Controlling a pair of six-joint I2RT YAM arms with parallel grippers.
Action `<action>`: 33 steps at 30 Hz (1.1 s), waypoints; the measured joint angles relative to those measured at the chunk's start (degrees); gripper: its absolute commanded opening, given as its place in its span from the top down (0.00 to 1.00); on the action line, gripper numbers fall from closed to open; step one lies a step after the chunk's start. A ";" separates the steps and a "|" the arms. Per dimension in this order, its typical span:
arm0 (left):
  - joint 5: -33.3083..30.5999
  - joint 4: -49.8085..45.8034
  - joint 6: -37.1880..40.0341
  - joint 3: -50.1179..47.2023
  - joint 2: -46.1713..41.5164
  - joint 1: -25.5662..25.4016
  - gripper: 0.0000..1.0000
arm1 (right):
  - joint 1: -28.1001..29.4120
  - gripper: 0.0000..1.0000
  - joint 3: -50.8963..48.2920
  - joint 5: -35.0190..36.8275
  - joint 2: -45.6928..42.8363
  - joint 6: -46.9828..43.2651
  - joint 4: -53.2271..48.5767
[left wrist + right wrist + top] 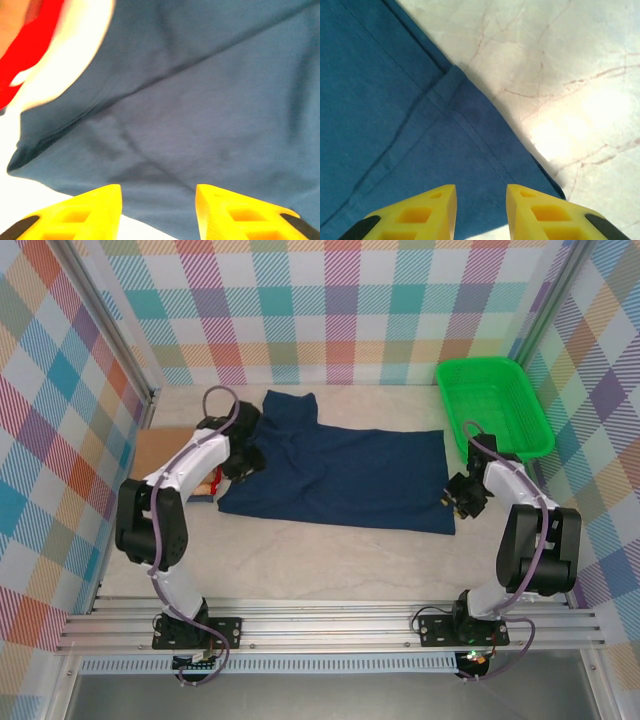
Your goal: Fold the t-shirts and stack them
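Note:
A dark navy t-shirt (340,475) lies spread across the middle of the table, one sleeve reaching toward the back. My left gripper (243,458) hovers over the shirt's left edge, its yellow fingers (90,210) open with navy cloth (200,110) under the gap. At the shirt's right hem my right gripper (458,495) hangs open above the corner (470,130), nothing pinched between its fingers (545,212). A stack of folded shirts sits at the left: the tan one (160,452) on top, a red edge (25,55) peeking out beside the navy cloth.
A green plastic basket (494,405) stands at the back right. Plaid walls enclose the table on three sides. Bare marble tabletop (580,75) lies to the right of the shirt and along the near edge.

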 measured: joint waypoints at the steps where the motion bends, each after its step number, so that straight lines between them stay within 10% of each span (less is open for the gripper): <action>1: -0.07 0.39 -0.52 -2.03 -0.13 0.09 0.66 | 0.00 0.64 0.02 0.09 0.55 0.04 0.83; 24: -6.36 6.40 -1.81 -16.44 -2.49 0.85 0.72 | 0.00 0.67 4.02 2.38 11.67 7.63 7.52; 33: -8.61 6.73 -0.66 -16.41 -0.31 0.85 0.80 | 0.00 0.97 4.98 2.60 12.31 8.96 7.63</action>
